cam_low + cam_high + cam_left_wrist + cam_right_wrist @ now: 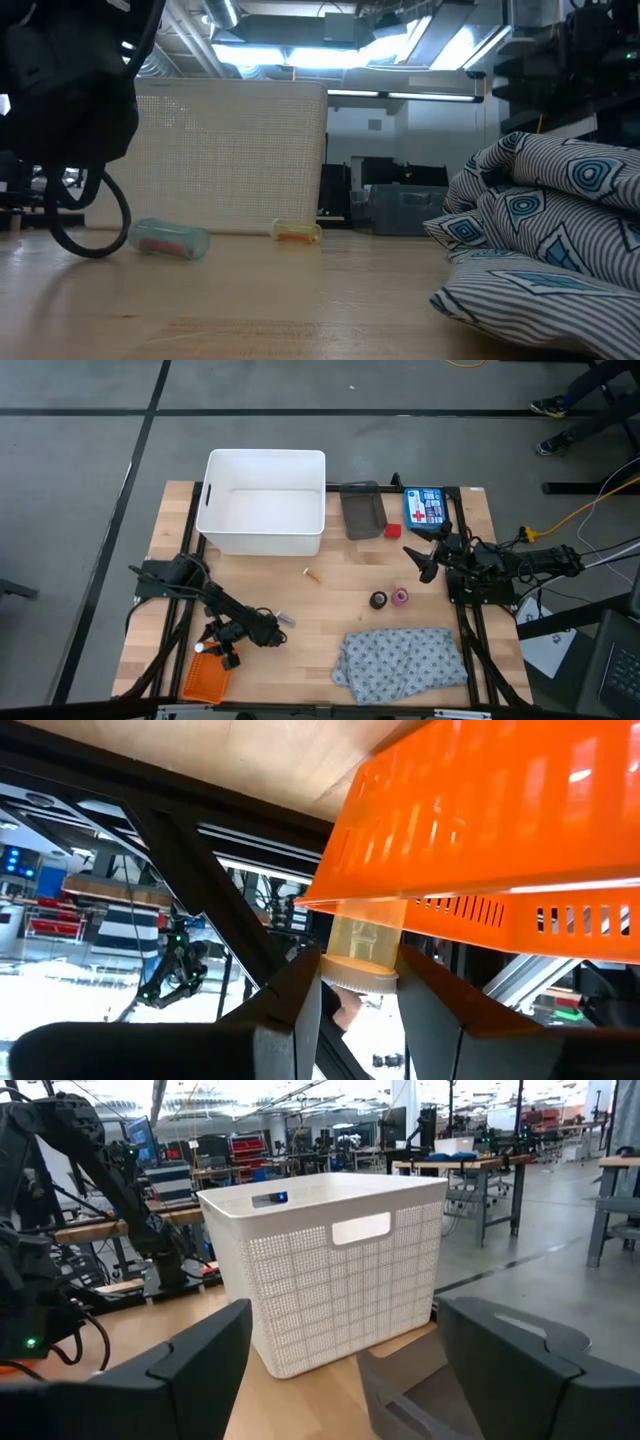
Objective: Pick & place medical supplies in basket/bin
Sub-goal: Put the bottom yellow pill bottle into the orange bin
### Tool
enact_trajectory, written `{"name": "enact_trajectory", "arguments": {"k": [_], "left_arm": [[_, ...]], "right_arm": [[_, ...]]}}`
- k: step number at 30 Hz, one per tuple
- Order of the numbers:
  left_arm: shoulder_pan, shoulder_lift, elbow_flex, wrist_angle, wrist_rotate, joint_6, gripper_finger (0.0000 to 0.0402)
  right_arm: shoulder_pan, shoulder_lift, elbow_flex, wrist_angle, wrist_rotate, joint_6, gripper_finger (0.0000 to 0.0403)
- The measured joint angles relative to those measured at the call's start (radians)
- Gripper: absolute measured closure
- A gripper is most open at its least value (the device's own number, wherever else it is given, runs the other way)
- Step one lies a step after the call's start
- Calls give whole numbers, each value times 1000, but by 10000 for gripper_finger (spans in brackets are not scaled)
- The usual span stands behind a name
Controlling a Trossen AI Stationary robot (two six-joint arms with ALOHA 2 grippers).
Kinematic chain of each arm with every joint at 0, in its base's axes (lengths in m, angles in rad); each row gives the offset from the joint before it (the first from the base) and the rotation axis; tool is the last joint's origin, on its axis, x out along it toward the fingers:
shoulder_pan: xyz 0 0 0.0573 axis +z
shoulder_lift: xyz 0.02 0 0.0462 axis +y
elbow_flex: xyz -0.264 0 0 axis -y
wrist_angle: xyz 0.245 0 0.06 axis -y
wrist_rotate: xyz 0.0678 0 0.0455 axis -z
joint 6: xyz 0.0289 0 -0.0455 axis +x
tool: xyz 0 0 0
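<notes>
**Vial poised at the basket rim**

Lower left of the high view: the left gripper (350, 1005) is clamped on a small amber vial (362, 945) touching the orange basket (205, 678). Released here, it may roll off. At the right, the right gripper (428, 563) waits, fingers apart, beside the blue first-aid kit.

basket (205, 680) orange, slotted mesh | tub (263, 502) white, fine lattice walls | cloth (402, 662) grey-blue, dotted from above, striped with blue drop shapes seen low | rolls: one pink (400, 596), one dark (378, 599) | block (393, 530) red | tray (362, 510) grey | vial (362, 948) translucent yellow, pale cap | tabletop (330, 615) light wood | tools (350, 1010) black
</notes>
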Motion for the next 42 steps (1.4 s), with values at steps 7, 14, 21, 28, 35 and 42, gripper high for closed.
{"name": "enact_trajectory", "arguments": {"k": [7, 14, 21, 28, 35, 42], "left_arm": [[0, 0, 0, 0, 24, 3, 295], [0, 0, 0, 5, 28, 13, 281], [0, 0, 0, 7, 22, 15, 254], [0, 0, 0, 7, 21, 14, 236], [0, 0, 0, 2, 19, 11, 233], [0, -3, 0, 1, 10, 12, 233]], "right_arm": [[0, 0, 0, -11, -2, 6, 85], [0, 0, 0, -11, -42, 6, 85], [0, 0, 0, -11, -42, 6, 85], [0, 0, 0, -11, -42, 6, 85], [0, 0, 0, -11, -42, 6, 85], [0, 0, 0, -11, -42, 6, 85]]}}
